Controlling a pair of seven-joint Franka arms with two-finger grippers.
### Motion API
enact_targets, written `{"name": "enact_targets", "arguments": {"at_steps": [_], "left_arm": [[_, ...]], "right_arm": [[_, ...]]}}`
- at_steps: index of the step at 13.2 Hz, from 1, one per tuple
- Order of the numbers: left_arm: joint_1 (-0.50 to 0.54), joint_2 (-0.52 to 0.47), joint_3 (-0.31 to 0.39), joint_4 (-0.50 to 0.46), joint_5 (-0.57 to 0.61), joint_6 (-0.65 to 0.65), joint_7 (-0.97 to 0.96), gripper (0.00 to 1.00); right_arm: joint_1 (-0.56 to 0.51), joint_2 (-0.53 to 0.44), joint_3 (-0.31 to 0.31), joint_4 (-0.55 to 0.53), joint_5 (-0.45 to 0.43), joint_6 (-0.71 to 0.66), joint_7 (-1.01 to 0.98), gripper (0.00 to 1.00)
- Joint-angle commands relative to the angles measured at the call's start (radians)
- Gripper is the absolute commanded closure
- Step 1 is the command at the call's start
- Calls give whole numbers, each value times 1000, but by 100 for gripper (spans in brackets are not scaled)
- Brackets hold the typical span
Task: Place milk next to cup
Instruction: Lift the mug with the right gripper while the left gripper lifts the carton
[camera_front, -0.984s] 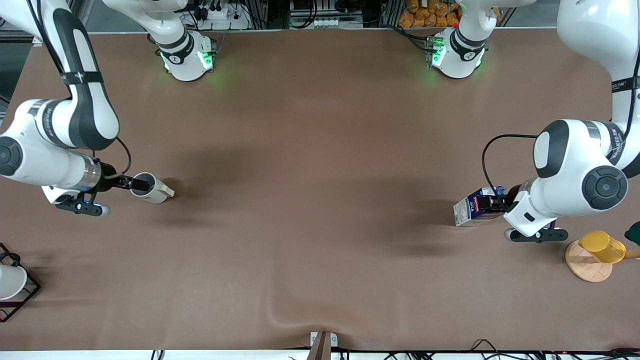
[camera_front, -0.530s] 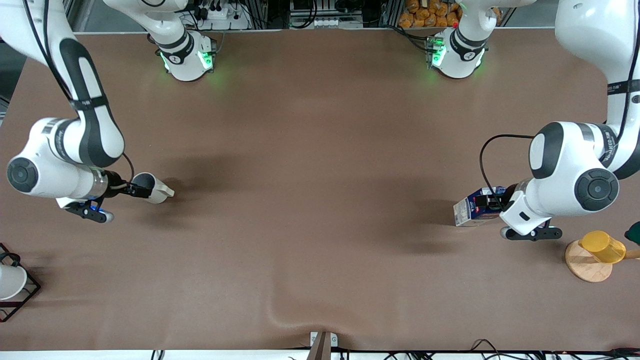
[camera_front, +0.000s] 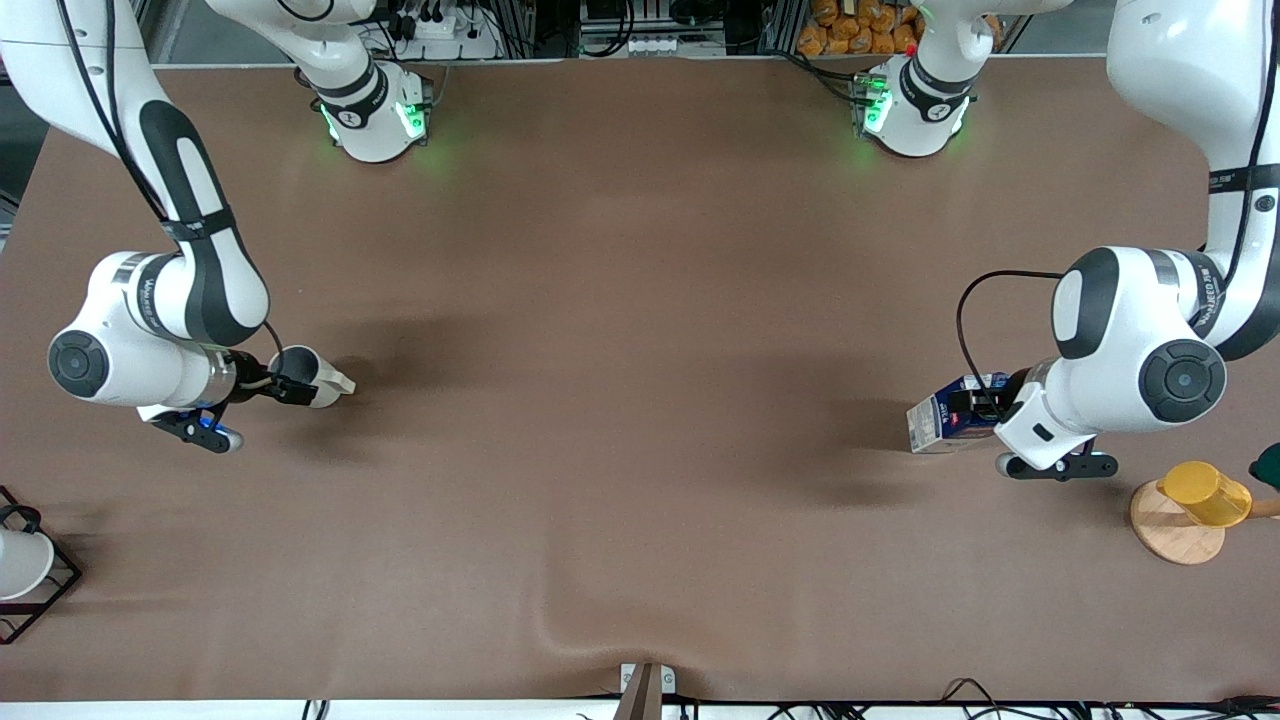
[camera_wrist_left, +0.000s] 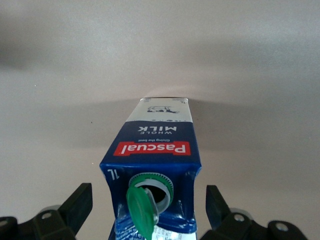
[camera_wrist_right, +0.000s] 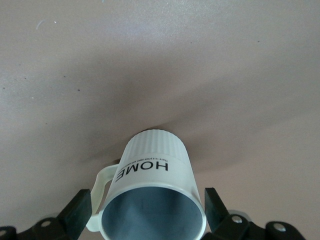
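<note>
Nothing placed yet: the dark blue gabled milk carton (camera_front: 945, 418), right of frame, sits between the left gripper's (camera_wrist_left: 147, 202) spread fingers; the right gripper's (camera_wrist_right: 147, 207) open fingers flank the cream ribbed mug (camera_front: 310, 378), far left.

The milk (camera_front: 945, 415) and the cup (camera_front: 318, 378) stand at the table's ends, well apart.
</note>
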Motion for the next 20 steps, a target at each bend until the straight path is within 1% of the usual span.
{"name": "enact_targets", "arguments": {"at_steps": [1, 2, 4, 6, 7, 8, 9, 10, 11, 12, 13, 16, 18, 19, 20], "left_arm": [[6, -3, -5, -9, 25, 14, -5, 12], [2, -3, -5, -7, 25, 11, -7, 15], [3, -2, -5, -7, 25, 11, -8, 25], [3, -3, -5, -4, 25, 9, -8, 50], [2, -3, -5, -3, 24, 8, -8, 63], [2, -3, -5, -2, 24, 8, -8, 71], [5, -7, -5, 2, 22, 8, -4, 72], [8, -11, -5, 13, 21, 8, 4, 78], [8, -16, -3, 48, 21, -11, 2, 86], [5, -26, -3, 74, 21, -49, -2, 89], [0, -36, -3, 95, 27, -70, -2, 89], [0, -85, -6, 122, 16, -101, 4, 89], [-9, -118, -9, 122, 14, -118, -1, 88], [-6, -137, -32, 120, 14, -132, -5, 88], [-3, -148, -40, 122, 13, -143, -5, 88]], "right_arm": [[16, -28, 1, -11, 6, -8, 19, 0], [28, -31, 1, -9, 0, -16, 19, 0], [36, -39, 1, 5, -1, -46, 36, 0], [45, -45, 4, 22, -3, -76, 76, 0], [56, -45, 1, 26, -5, -76, 79, 0], [57, -45, 3, 25, -5, -76, 79, 0], [57, -45, 3, 25, -5, -76, 79, 0], [57, -43, 1, 25, -6, -76, 79, 0], [57, -40, 1, 22, -6, -74, 83, 0], [57, -36, 1, 19, -6, -70, 92, 4], [57, -33, 1, 19, -6, -68, 105, 12], [54, -25, 1, 12, -6, -56, 106, 26], [60, -10, 1, 9, -6, -45, 106, 27], [62, -3, 1, 8, -6, -24, 106, 28], [51, 3, 1, 8, -12, -7, 94, 43]]}}
